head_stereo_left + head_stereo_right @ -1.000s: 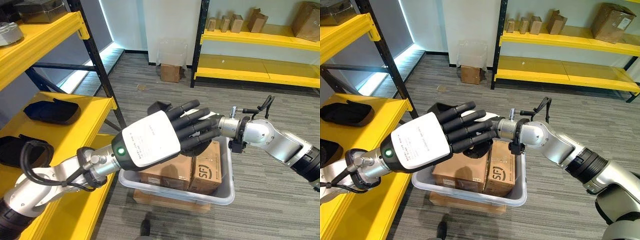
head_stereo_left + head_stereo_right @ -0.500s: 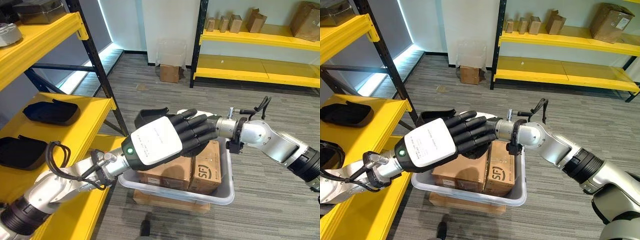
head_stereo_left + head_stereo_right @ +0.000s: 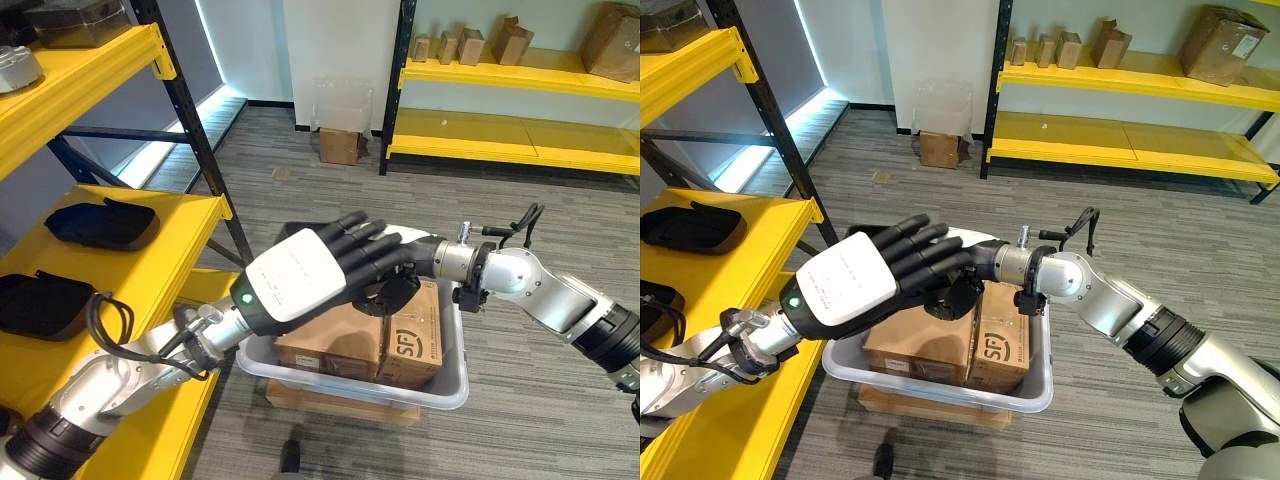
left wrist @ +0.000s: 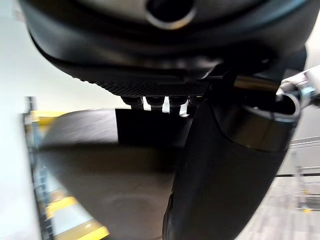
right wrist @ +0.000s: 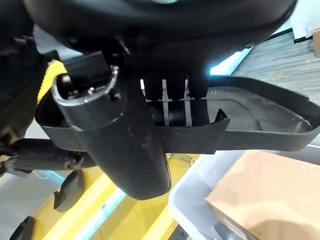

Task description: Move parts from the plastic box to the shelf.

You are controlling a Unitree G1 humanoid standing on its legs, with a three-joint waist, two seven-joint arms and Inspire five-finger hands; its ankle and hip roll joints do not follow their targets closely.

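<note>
- Left eye view is showing the left hand [image 3: 300, 280] raised over the plastic box [image 3: 455, 385], back upward, fingers stretched out nearly straight toward the right hand [image 3: 410, 262].
- Between the two hands a black tray-like part [image 3: 385, 297] is hanging above the box; from up here only dark pieces of it are peeking out below the left hand's fingers and beyond the back of that hand.
- Right wrist view is giving what the head views are hiding: the right hand [image 5: 135, 145] is clamped on the part [image 5: 260, 130], thumb lying across the outer wall and fingers [image 5: 172, 82] reaching over the rim into its hollow.
- That same view is showing the part as a shallow black tray with a raised rim, held over a corner of the pale box [image 5: 200, 200] and a brown carton [image 5: 265, 190].
- Left wrist view is looking along the left hand [image 4: 165, 55] at very close range; the part's dark surface [image 4: 100, 165] is lying right under its palm, the fingertips poking past its edge, straight rather than curled.
- I cannot tell whether the left hand is actually touching the part or just beside it.
- Two cartons [image 3: 330, 345] are sitting in the plastic box, which is standing on a brown carton by the yellow shelf [image 3: 170, 225].
- On that shelf, well apart from the hands, two more black parts [image 3: 100, 222] are already lying.
</note>
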